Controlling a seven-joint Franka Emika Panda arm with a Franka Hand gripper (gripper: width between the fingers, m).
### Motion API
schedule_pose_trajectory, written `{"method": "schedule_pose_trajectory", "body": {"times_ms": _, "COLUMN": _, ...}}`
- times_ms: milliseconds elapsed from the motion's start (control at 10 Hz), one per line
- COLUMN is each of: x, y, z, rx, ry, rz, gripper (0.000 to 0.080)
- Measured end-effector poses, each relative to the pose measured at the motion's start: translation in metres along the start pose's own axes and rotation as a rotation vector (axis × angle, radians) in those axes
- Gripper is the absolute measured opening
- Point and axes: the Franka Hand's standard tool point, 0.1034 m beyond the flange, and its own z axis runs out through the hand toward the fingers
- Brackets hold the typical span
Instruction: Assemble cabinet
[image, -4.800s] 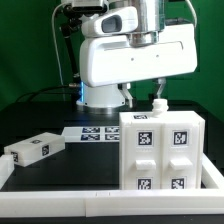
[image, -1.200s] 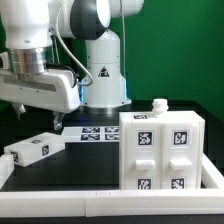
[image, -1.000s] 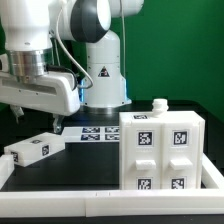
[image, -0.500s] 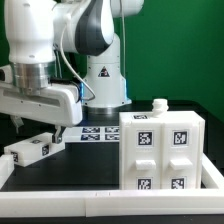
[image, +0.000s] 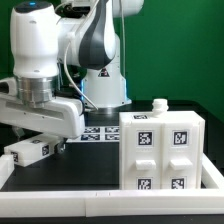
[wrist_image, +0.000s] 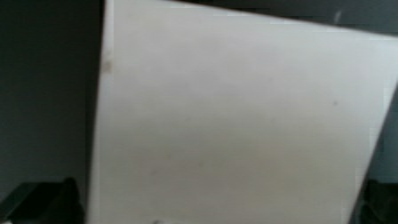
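The cabinet (image: 160, 150) stands at the exterior view's right, a white box with tagged drawer blocks in its front and a small white knob (image: 157, 105) on top. A loose white tagged panel (image: 30, 150) lies on the black table at the exterior view's left. My gripper (image: 38, 143) has come down over that panel, one finger on each side of it. In the wrist view the panel (wrist_image: 240, 120) fills nearly the whole picture, and my gripper (wrist_image: 214, 205) straddles it, dark fingertips (wrist_image: 36, 200) showing at its edges. The jaws stand wide; I cannot tell whether the pads touch the panel.
The marker board (image: 95, 133) lies flat behind the panel, beside the cabinet. The arm's base (image: 103, 85) rises at the back. A white rim (image: 100, 195) runs along the table's front edge. A green wall stands behind.
The arm has swung from above the cabinet to the exterior view's left. Over the last second it has dropped onto the loose panel, which has stayed in place.
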Motion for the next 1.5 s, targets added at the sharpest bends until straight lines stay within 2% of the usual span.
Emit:
{"method": "schedule_pose_trajectory", "body": {"times_ms": 100, "x": 0.0, "y": -0.003, "z": 0.0, "rx": 0.0, "ry": 0.001, "rz": -0.007, "gripper": 0.068}}
{"method": "schedule_pose_trajectory", "body": {"times_ms": 200, "x": 0.0, "y": -0.002, "z": 0.0, "rx": 0.0, "ry": 0.002, "rz": -0.011, "gripper": 0.0563}}
{"method": "schedule_pose_trajectory", "body": {"times_ms": 600, "x": 0.0, "y": -0.003, "z": 0.0, "rx": 0.0, "ry": 0.002, "rz": -0.016, "gripper": 0.0564}}
{"method": "schedule_pose_trajectory", "body": {"times_ms": 700, "x": -0.001, "y": -0.007, "z": -0.002, "rx": 0.002, "ry": -0.002, "rz": -0.012, "gripper": 0.0564}}
{"method": "schedule_pose_trajectory", "body": {"times_ms": 800, "x": -0.005, "y": -0.024, "z": -0.014, "rx": 0.011, "ry": -0.02, "rz": -0.009, "gripper": 0.0564}}
{"method": "schedule_pose_trajectory", "body": {"times_ms": 900, "x": -0.009, "y": -0.047, "z": -0.036, "rx": 0.029, "ry": -0.034, "rz": -0.026, "gripper": 0.0564}}
{"method": "schedule_pose_trajectory", "body": {"times_ms": 1000, "x": -0.01, "y": -0.058, "z": -0.049, "rx": 0.04, "ry": -0.048, "rz": -0.03, "gripper": 0.0564}}
{"method": "schedule_pose_trajectory", "body": {"times_ms": 1100, "x": -0.01, "y": -0.074, "z": -0.068, "rx": 0.055, "ry": -0.059, "rz": -0.036, "gripper": 0.0564}}
{"method": "schedule_pose_trajectory", "body": {"times_ms": 1200, "x": -0.005, "y": -0.086, "z": -0.088, "rx": 0.071, "ry": -0.05, "rz": -0.039, "gripper": 0.0564}}
{"method": "schedule_pose_trajectory", "body": {"times_ms": 1300, "x": -0.002, "y": -0.096, "z": -0.1, "rx": 0.078, "ry": -0.046, "rz": -0.03, "gripper": 0.0564}}
{"method": "schedule_pose_trajectory", "body": {"times_ms": 1500, "x": 0.009, "y": -0.121, "z": -0.131, "rx": 0.082, "ry": -0.079, "rz": -0.019, "gripper": 0.0564}}
